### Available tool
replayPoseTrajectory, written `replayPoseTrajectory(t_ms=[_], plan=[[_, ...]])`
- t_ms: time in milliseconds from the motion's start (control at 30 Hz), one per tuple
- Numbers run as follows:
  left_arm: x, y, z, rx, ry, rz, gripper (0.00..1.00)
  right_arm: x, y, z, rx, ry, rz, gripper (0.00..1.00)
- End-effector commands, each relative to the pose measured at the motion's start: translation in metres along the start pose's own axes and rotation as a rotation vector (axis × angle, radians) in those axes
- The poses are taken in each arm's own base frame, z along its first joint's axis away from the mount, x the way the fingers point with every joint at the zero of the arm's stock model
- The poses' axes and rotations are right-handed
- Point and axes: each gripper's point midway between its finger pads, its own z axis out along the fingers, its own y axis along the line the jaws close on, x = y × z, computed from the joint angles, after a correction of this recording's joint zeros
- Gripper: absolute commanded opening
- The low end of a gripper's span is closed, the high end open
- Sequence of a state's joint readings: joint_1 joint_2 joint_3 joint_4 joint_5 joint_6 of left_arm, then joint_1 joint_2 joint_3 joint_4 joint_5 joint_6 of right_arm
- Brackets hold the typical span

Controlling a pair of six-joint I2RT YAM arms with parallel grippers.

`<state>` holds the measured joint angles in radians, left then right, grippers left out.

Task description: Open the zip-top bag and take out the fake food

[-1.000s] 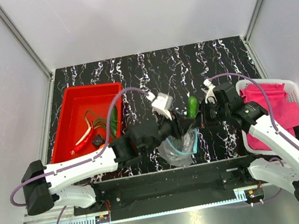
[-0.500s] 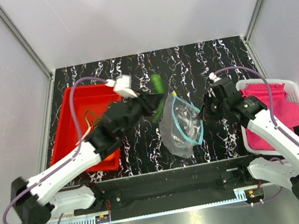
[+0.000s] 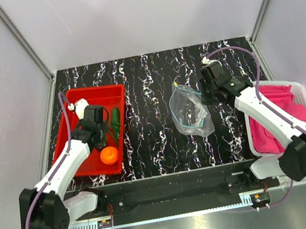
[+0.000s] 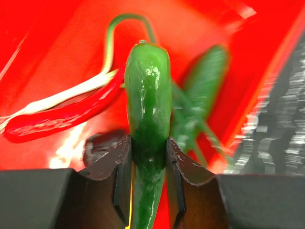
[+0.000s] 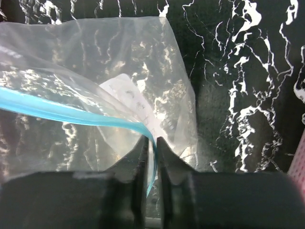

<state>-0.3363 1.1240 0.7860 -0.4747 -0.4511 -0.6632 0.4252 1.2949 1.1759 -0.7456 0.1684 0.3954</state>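
The clear zip-top bag [image 3: 190, 115] lies crumpled on the black marbled table right of centre. My right gripper [image 3: 204, 95] is shut on its blue-teal zip strip [image 5: 62, 112] at the bag's edge. The bag [image 5: 95, 71] looks empty, and its white label [image 5: 126, 93] shows through. My left gripper [image 3: 108, 131] is over the red tray [image 3: 68, 105], shut on the glossy green pepper [image 4: 147, 105], which also shows in the top view [image 3: 116, 118]. Below it in the tray lie the red chili [image 4: 57, 119] and the white-stemmed green onion [image 4: 71, 93]. The orange fruit [image 3: 109, 155] sits at the tray's near right corner.
A white basket [image 3: 298, 88] holding a pink cloth [image 3: 285, 109] stands at the right edge, beside my right arm. The enclosure walls rise on both sides and at the back.
My left arm has swung left from the bag to over the red tray, carrying the green pepper. My right gripper has drawn the bag's edge back and right. The orange now shows in the tray.
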Motion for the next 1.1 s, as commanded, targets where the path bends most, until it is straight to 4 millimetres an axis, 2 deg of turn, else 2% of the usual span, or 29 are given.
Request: replayPoseTrajectory(t_ms=[0,67,100,133,200,233,300,333,367,433,500,533,567,600,633,667,700,767,833,900,933,967,1000,1033,1067], plan=[[-0.008,0.010,0.015,-0.072,-0.022,0.042,0.40,-0.024,0.009,0.006,-0.013,-0.043,-0.035,0.24],[-0.003,0.006,0.018,-0.060,0.006,0.058,0.51,-0.024,0.013,0.009,-0.032,-0.031,-0.041,0.35],[-0.004,0.003,0.017,-0.050,0.007,0.054,0.58,-0.023,0.014,0.009,-0.037,-0.029,-0.044,0.47],[-0.004,0.000,0.015,-0.032,0.010,0.049,0.71,-0.021,0.014,0.010,-0.037,-0.024,-0.043,0.52],[-0.005,-0.002,0.012,-0.010,0.010,0.046,0.81,-0.020,0.013,0.007,-0.041,-0.027,-0.041,0.68],[-0.003,-0.006,0.008,0.021,0.021,0.033,0.87,-0.017,0.013,0.007,-0.042,-0.021,-0.042,0.72],[-0.007,-0.014,-0.005,0.089,0.012,-0.001,0.92,-0.016,0.013,0.001,-0.057,-0.028,-0.039,0.84],[-0.006,-0.018,-0.010,0.123,0.020,-0.023,0.94,-0.012,0.012,-0.001,-0.056,-0.018,-0.036,0.96],[-0.008,-0.029,-0.025,0.206,0.023,-0.049,0.97,-0.014,0.014,-0.008,-0.075,-0.031,-0.030,1.00],[-0.003,-0.045,-0.042,0.327,0.062,-0.091,0.99,-0.013,0.015,-0.018,-0.098,-0.038,-0.016,1.00],[-0.013,-0.059,-0.067,0.456,0.029,-0.143,0.99,-0.014,0.025,-0.036,-0.173,-0.058,0.002,1.00],[-0.009,-0.064,-0.076,0.516,0.045,-0.153,0.99,-0.014,0.029,-0.044,-0.207,-0.062,0.005,1.00],[-0.009,-0.070,-0.087,0.574,0.050,-0.163,0.99,-0.012,0.042,-0.060,-0.296,-0.062,0.015,1.00],[-0.019,-0.076,-0.104,0.651,0.009,-0.188,0.99,-0.012,0.051,-0.070,-0.359,-0.060,0.014,1.00],[-0.014,-0.081,-0.113,0.710,0.028,-0.188,0.99,-0.015,0.064,-0.082,-0.442,-0.075,0.011,1.00],[-0.016,-0.083,-0.121,0.750,0.022,-0.199,0.99,-0.011,0.083,-0.105,-0.587,-0.054,0.010,1.00],[-0.025,-0.088,-0.137,0.819,-0.014,-0.219,0.99,-0.010,0.093,-0.117,-0.659,-0.049,0.010,1.00],[-0.022,-0.095,-0.153,0.910,0.001,-0.222,0.99,-0.010,0.104,-0.137,-0.751,-0.044,0.030,1.00],[-0.024,-0.101,-0.175,1.012,-0.002,-0.231,0.99,-0.009,0.102,-0.139,-0.747,-0.048,0.050,1.00],[-0.027,-0.104,-0.188,1.079,-0.012,-0.243,0.99,-0.007,0.096,-0.141,-0.724,-0.071,0.072,1.00],[-0.027,-0.104,-0.201,1.132,-0.022,-0.236,0.99,0.001,0.092,-0.132,-0.701,-0.052,0.086,1.00],[-0.026,-0.105,-0.206,1.161,-0.026,-0.236,0.99,0.002,0.086,-0.130,-0.674,-0.067,0.112,0.99],[-0.024,-0.106,-0.209,1.198,-0.036,-0.241,0.99,0.014,0.080,-0.118,-0.641,-0.040,0.132,1.00],[-0.019,-0.106,-0.214,1.232,-0.024,-0.231,0.99,0.018,0.077,-0.114,-0.626,-0.032,0.160,1.00],[-0.022,-0.106,-0.223,1.276,-0.058,-0.228,0.99,0.021,0.073,-0.115,-0.618,-0.047,0.172,1.00]])
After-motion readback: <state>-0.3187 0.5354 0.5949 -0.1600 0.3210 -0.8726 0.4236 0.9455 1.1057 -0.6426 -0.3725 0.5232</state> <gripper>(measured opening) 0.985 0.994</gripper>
